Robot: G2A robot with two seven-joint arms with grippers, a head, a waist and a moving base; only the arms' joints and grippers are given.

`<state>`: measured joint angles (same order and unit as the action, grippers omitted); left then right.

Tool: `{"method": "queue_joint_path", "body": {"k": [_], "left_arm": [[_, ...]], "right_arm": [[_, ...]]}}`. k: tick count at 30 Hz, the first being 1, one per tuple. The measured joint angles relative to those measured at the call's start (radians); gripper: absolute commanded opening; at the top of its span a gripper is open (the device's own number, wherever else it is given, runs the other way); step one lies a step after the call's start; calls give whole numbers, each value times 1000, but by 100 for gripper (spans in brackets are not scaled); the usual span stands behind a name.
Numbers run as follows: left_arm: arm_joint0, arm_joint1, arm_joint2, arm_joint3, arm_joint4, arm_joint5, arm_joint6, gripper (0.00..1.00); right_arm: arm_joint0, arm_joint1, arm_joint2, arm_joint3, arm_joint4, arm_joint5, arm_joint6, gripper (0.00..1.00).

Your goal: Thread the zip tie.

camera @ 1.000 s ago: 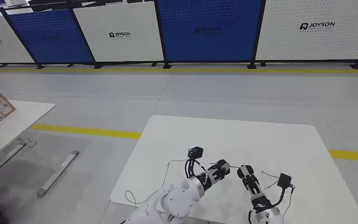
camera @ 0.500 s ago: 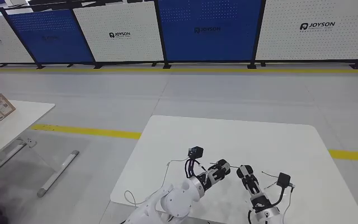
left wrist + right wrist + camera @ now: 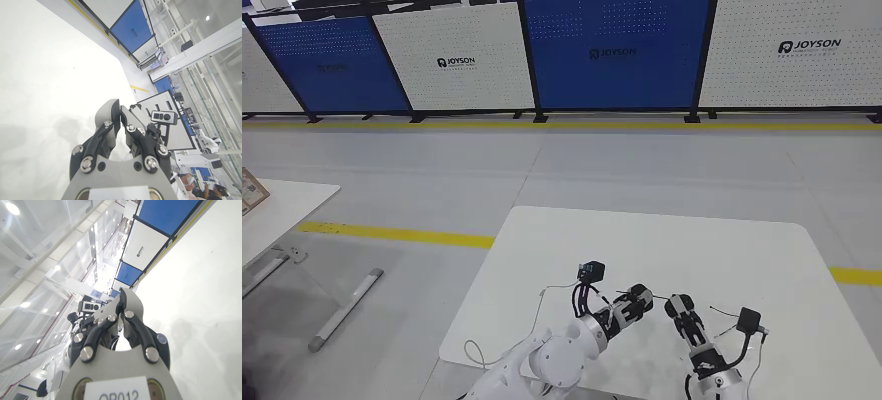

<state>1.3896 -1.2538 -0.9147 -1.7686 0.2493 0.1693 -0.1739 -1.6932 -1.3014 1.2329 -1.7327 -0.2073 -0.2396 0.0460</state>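
White bench below, left claw and right claw each pinch the zip tie, tips facing, likely so its ends can meet.

The left gripper and right gripper are built alike: rounded pale grey fingers faced with black ribbed pads, black link bars fastened by round silver pins, and a light grey base plate carrying a white label. One right-hand link bears a small bluish round button. From above, the left arm and right arm show glossy white shells with black joints, thin dark cables, and a small black camera box at each wrist.
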Motion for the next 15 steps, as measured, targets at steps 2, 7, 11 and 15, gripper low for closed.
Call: {"method": "queue_joint_path", "body": {"k": [2,7,11,15], "left_arm": [[2,0,-2,1,-1,-1,2,46],[5,0,-5,4,5,2,10,39],[10,1,-11,1,8,1,18,35],[19,2,-22,-8,8,-4,31,31]], "right_arm": [[2,0,0,2,0,4,-2,0],[2,-1,0,4,-6,12,-12,0],[1,-2,1,6,-9,17,-20,0],[2,-2,0,8,-12,23,-25,0]]}}
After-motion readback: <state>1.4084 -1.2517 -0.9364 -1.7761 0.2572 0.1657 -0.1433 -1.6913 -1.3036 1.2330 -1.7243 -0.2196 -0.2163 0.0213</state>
